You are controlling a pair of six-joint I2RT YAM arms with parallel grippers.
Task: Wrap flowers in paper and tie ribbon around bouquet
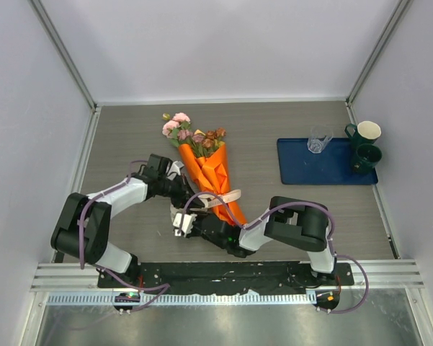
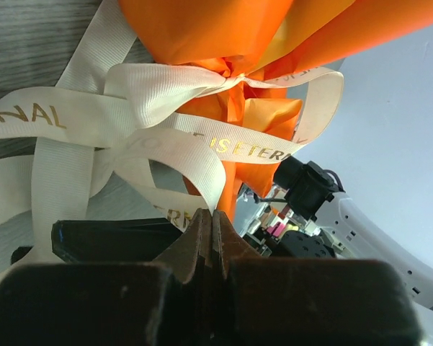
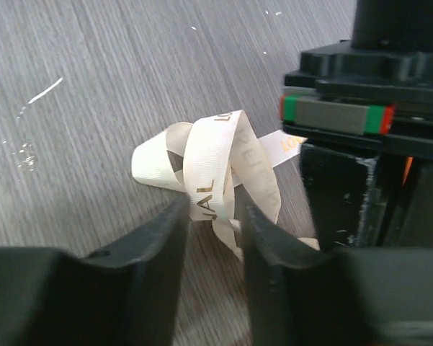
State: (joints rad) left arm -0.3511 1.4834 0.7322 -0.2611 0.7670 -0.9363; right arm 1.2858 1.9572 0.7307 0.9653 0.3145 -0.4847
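The bouquet lies mid-table: pink and brown flowers point(image 1: 191, 133) stick out of a cone of orange paper point(image 1: 212, 176). The cream ribbon point(image 1: 227, 196) is knotted round the cone's narrow end, with printed loops point(image 2: 158, 94) spreading from the knot below the paper point(image 2: 216, 29). My left gripper point(image 2: 212, 216) is at the cone's left side point(image 1: 179, 189), shut on a strand of ribbon that runs into its tips. My right gripper point(image 3: 215, 213) sits low by the cone's tip point(image 1: 181, 220). Its fingers are narrowly apart, with a curled ribbon loop point(image 3: 209, 166) between them.
A blue tray point(image 1: 302, 173) at the right holds a clear glass point(image 1: 318, 138). Two dark green mugs point(image 1: 365, 133) stand at its right end. The left arm's black body point(image 3: 338, 115) is close beside my right gripper. Grey walls enclose the table on three sides.
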